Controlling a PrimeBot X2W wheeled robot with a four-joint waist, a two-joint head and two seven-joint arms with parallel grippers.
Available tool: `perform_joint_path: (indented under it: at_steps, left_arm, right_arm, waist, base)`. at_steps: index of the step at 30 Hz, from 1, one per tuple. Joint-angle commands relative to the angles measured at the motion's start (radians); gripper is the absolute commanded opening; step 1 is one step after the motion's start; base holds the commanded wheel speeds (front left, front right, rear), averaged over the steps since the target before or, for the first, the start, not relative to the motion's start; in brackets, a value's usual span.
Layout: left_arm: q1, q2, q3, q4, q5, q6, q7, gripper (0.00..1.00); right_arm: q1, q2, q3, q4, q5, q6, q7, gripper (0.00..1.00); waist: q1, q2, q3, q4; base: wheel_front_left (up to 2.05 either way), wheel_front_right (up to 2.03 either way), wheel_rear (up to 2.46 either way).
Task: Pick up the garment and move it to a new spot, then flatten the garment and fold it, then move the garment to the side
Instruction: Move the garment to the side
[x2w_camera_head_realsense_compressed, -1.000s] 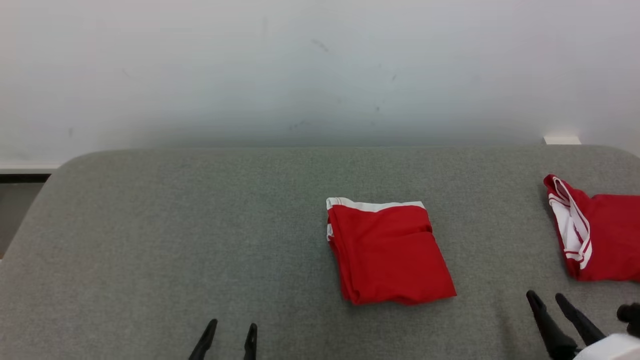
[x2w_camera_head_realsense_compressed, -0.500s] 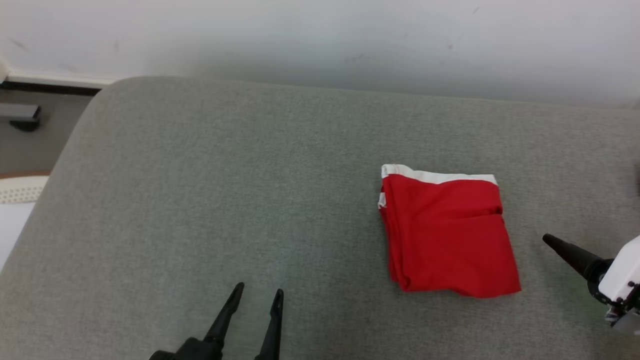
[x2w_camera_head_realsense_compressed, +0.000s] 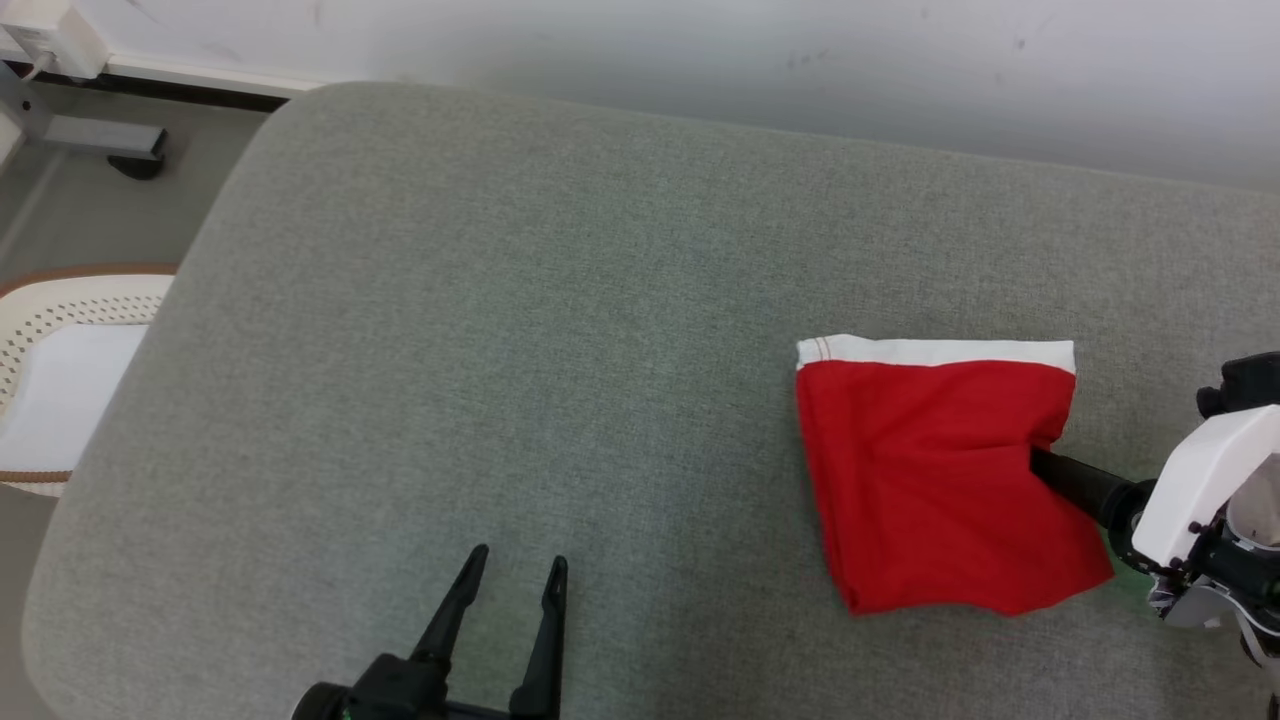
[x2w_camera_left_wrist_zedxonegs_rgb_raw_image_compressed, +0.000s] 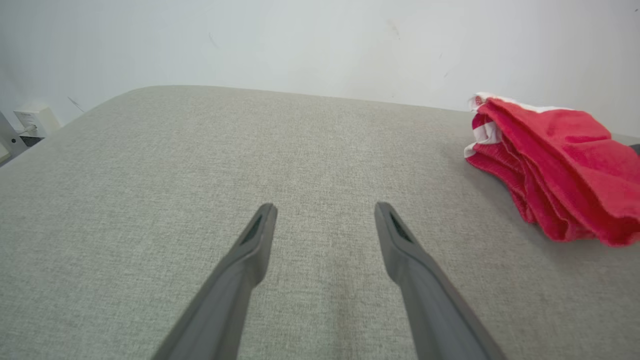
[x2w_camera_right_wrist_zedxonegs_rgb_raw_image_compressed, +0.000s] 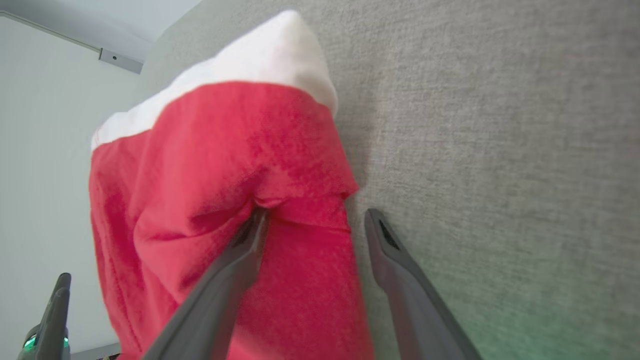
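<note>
The red garment (x2w_camera_head_realsense_compressed: 940, 480) lies folded into a thick, nearly square pile on the right part of a big grey cushion (x2w_camera_head_realsense_compressed: 500, 330). It has a white band (x2w_camera_head_realsense_compressed: 935, 351) along the edge that is nearest the wall (x2w_camera_head_realsense_compressed: 700, 40). The red cloth is a bit lumpy, with a soft crease down the middle, and the layers show one on top of the other at its left side. The right gripper (x2w_camera_right_wrist_zedxonegs_rgb_raw_image_compressed: 315, 217) is at the right edge of the garment. Its two dark fingers are spread wide. One finger (x2w_camera_right_wrist_zedxonegs_rgb_raw_image_compressed: 235, 265) pokes its tip in under a little fold of the red cloth, and the cloth is dented in there. The other finger (x2w_camera_right_wrist_zedxonegs_rgb_raw_image_compressed: 400, 270) is over the bare cushion, just beside the edge of the cloth. The fingers are not squeezed shut on the cloth. The left gripper (x2w_camera_head_realsense_compressed: 518, 556) is low over the cushion near the front edge, well apart from the garment. Its fingers are spread wide too, and there is nothing between them but grey cushion. Off the left end of the cushion sits a pale basket (x2w_camera_head_realsense_compressed: 70, 295) with small holes in its rim. Past it, by the wall, a grey metal foot (x2w_camera_head_realsense_compressed: 105, 135) stands on the floor.
</note>
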Motion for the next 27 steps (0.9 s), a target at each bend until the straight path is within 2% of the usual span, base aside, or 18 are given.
perform_joint_path:
  at_steps: [1, 2, 3, 4, 5, 6, 12, 22, 27]
  left_arm:
    - [-0.011, 0.003, 0.0, 0.002, -0.008, 0.005, -0.001, 1.0]
    - [-0.011, 0.003, -0.001, 0.002, -0.01, 0.006, -0.001, 1.0]
    - [-0.01, 0.003, -0.002, 0.003, -0.01, 0.006, -0.001, 1.0]
    - [-0.009, 0.003, -0.003, 0.003, -0.013, 0.008, -0.001, 1.0]
    - [-0.008, 0.003, -0.004, 0.004, -0.015, 0.008, -0.001, 1.0]
    - [-0.005, 0.003, -0.004, 0.005, -0.016, 0.008, -0.001, 1.0]
    - [0.012, 0.003, 0.002, 0.006, -0.015, 0.015, -0.001, 1.0]
    - [-0.004, 0.004, 0.018, -0.001, 0.004, 0.001, -0.001, 1.0]
    - [-0.012, 0.004, 0.019, 0.005, 0.009, -0.004, -0.001, 1.0]
  right_arm:
    - [0.007, 0.006, 0.01, -0.006, 0.006, -0.001, 0.012, 1.0]
    - [0.009, 0.007, 0.011, -0.014, 0.014, -0.001, 0.015, 1.0]
    - [0.011, 0.007, 0.013, -0.023, 0.016, -0.001, 0.017, 0.93]
    - [0.013, 0.005, 0.016, -0.034, 0.019, -0.001, 0.014, 0.46]
    - [0.017, 0.001, 0.017, -0.043, 0.023, -0.001, 0.013, 0.04]
    - [0.022, -0.003, 0.015, -0.05, 0.03, -0.001, 0.011, 0.0]
    - [0.039, -0.028, 0.004, -0.06, 0.024, -0.001, -0.029, 0.0]
    - [0.024, -0.042, -0.003, -0.061, 0.011, -0.001, -0.081, 0.0]
    - [0.033, -0.046, 0.006, -0.072, 0.021, -0.001, -0.101, 0.0]
  waist:
    - [-0.0002, 0.0, -0.004, 0.001]
    - [-0.0002, 0.0, -0.006, 0.001]
    - [-0.0002, 0.0, -0.008, 0.001]
    - [-0.0002, 0.0, -0.01, 0.0]
    - [-0.0002, 0.0, -0.012, 0.0]
    - [-0.0002, 0.0, -0.015, -0.001]
    - [-0.0002, 0.0, -0.034, -0.027]
    - [-0.0002, 0.0, -0.026, -0.133]
    - [-0.0002, 0.0, -0.029, -0.149]
  base:
    - [0.0, 0.0, 0.0]
    - [0.0, 0.0, 0.0]
    - [0.0, 0.0, 0.0]
    - [0.0, 0.0, 0.0]
    - [0.0, 0.0, 0.0]
    - [0.0, 0.0, 0.0]
    - [0.0, 0.0, 0.0]
    - [0.0, 0.0, 0.0]
    - [0.0, 0.0, 0.0]
